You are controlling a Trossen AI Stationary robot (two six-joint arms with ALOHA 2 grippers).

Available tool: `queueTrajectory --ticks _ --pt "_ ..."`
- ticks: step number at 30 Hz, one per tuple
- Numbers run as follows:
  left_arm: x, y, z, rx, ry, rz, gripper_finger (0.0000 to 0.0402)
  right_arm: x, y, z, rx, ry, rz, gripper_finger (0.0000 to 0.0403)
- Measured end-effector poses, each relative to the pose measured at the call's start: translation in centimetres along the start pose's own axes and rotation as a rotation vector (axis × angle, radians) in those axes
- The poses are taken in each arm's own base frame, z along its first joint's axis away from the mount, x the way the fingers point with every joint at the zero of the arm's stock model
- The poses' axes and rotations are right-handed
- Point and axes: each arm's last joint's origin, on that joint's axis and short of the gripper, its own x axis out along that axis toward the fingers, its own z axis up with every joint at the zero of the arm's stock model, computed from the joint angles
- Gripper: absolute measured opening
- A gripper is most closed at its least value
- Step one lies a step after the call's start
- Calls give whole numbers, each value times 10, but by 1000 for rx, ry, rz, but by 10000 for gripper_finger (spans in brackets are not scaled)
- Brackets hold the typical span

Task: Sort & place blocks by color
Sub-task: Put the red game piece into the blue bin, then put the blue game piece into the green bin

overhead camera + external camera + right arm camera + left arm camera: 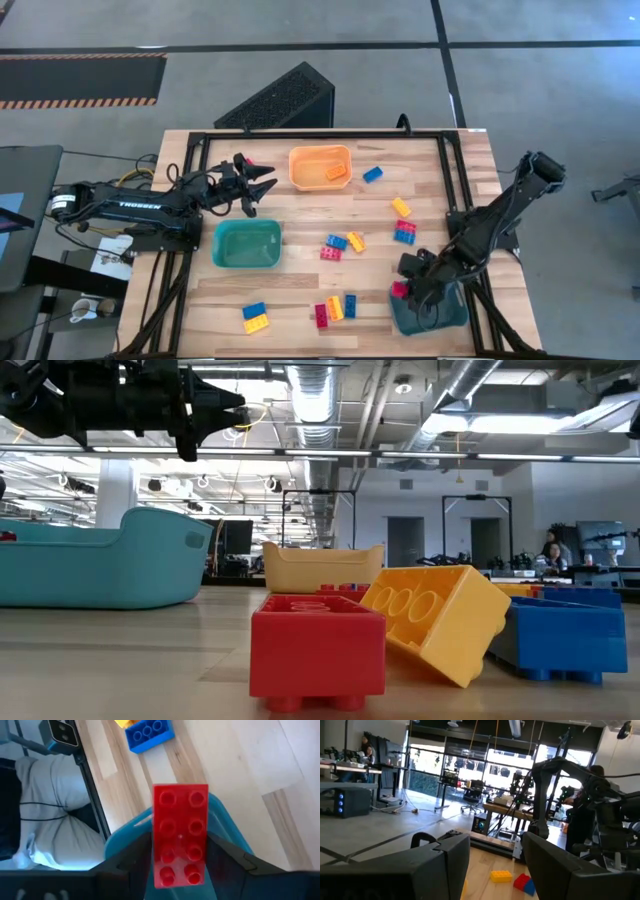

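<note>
Right end effector (412,292), at five o'clock on the surface (300,290), loosely grips a red block (180,835) over the teal bin (432,315); left end effector (262,182) is part-open, empty.

Wooden table (300,295) with bins and scattered blocks

An orange bin (320,166) sits at the far middle, a teal bin (247,244) left of centre, another teal bin (430,312) at the near right corner — loose red, yellow and blue blocks (340,243) lie in small clusters across the middle, right and near edge.
</note>
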Motion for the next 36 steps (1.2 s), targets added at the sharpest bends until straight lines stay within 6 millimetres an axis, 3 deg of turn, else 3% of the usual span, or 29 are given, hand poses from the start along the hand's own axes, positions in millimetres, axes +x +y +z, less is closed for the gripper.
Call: queueTrajectory --ticks 6,15,26,31,36 --pt "0 0 0 6 -2 0 169 0 1 -2 16 5 0 227" --pt "0 0 1 10 -7 -1 169 -3 -1 2 51 33 25 214" --pt "0 0 1 10 -9 -2 169 -14 -37 65 148 -182 -50 170" --pt "0 0 1 11 -9 -2 169 -13 -51 93 50 -285 -76 154" --pt "0 0 0 33 -2 1 169 -17 -50 111 -142 -535 -146 136"
